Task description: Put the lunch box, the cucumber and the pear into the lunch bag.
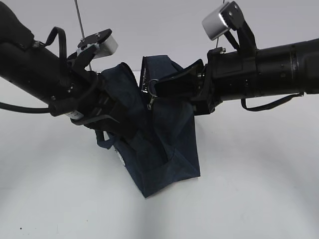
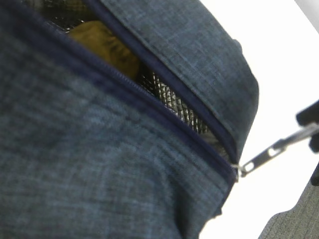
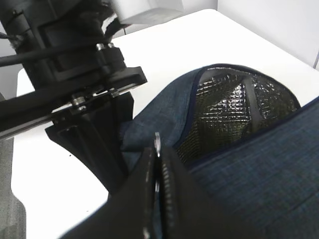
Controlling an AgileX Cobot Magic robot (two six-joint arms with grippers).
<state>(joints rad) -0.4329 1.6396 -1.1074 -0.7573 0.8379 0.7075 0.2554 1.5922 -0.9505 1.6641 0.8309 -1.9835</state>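
Observation:
The navy lunch bag (image 1: pixel 164 149) stands mid-table, held between both arms. At the bag's left side my left gripper (image 1: pixel 107 107) is shut, pinching the fabric; in the left wrist view the bag cloth (image 2: pixel 99 164) shows and the fingers are hidden. Through the open zipper there I see silver foil lining and the yellow-brown pear (image 2: pixel 102 42) inside. My right gripper (image 1: pixel 154 89) is shut on the metal zipper pull (image 3: pixel 157 139), which also appears as a taut pull (image 2: pixel 279 147) at the zipper's end. The lunch box and the cucumber are hidden.
The white table (image 1: pixel 249 189) spreads around the bag, with a pale wall behind. In the right wrist view the left arm's black fingers (image 3: pixel 94 144) press against the bag, and the foil-lined mouth (image 3: pixel 239 99) gapes open.

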